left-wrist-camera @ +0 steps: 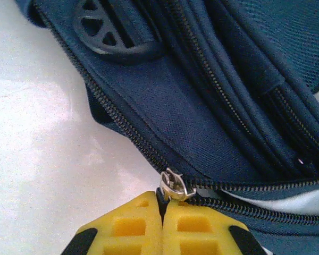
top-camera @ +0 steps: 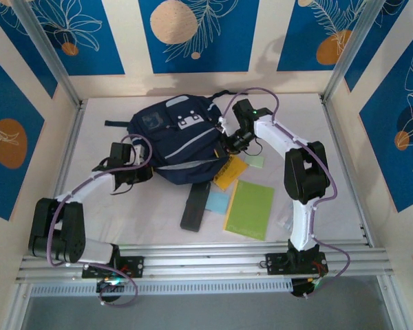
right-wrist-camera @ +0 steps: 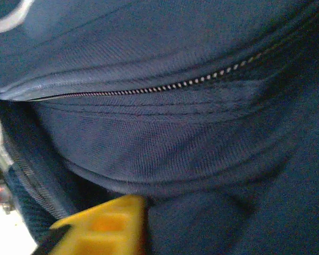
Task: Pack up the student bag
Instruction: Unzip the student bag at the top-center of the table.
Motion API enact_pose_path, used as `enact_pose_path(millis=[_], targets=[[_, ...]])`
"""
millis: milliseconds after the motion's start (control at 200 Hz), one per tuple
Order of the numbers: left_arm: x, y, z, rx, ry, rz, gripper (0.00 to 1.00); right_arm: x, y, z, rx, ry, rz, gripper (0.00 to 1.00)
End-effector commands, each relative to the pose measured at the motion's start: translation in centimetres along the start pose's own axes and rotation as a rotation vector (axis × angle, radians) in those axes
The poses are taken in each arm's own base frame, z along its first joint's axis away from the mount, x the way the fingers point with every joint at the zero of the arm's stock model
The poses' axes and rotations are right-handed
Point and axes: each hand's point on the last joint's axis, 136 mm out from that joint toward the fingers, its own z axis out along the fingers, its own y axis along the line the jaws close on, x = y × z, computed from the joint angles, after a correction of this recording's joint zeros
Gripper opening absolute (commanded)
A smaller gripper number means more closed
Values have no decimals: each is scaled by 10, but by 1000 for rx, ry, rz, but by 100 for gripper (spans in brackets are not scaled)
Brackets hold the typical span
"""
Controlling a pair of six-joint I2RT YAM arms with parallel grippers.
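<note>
Student bag [top-camera: 175,141]: laid on the white table [top-camera: 296,117], towards the back and centre, between the two grippers; dark navy fabric with thin light stripes and a small white patch on top.
Left gripper [left-wrist-camera: 162,204]: set against the bag's near-left side; the yellow fingers [left-wrist-camera: 202,228] are pressed together and pinched on the metal zipper pull [left-wrist-camera: 174,186] at their tips.
Zipper: in the left wrist view, one joined row of teeth is seen running up and left from the pull; to the right of it, two rows are parted.
Right gripper [top-camera: 233,142]: placed at the bag's right side, against the fabric; one yellow finger [right-wrist-camera: 103,223] is seen beside the navy cloth, and whether the jaws are open or closed cannot be told.
Loose items: a green notebook [top-camera: 250,210], a yellow booklet [top-camera: 230,172], a light blue pad [top-camera: 218,201], a pale green note [top-camera: 255,161] and a black oblong case [top-camera: 195,206] are laid on the table just in front of the bag.
</note>
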Motion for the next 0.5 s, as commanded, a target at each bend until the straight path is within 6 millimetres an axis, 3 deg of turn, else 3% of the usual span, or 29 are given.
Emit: enact_pose_path(millis=[0,95,175,335,495], targets=[[4,-13,-13,8,-1,9,0,-27,-6,-28,74,-113,115,51],[12,-23,-14,20,0,14,0,-25,0,-38,63,-158,270,72],[15,-35,-14,30,-2,31,0,-12,4,-41,34,-177,386,81],[16,-58,-10,37,-3,90,0,28,26,-27,-84,-134,550,84],[15,-67,-3,43,-9,101,0,56,42,-12,-142,-93,635,85]])
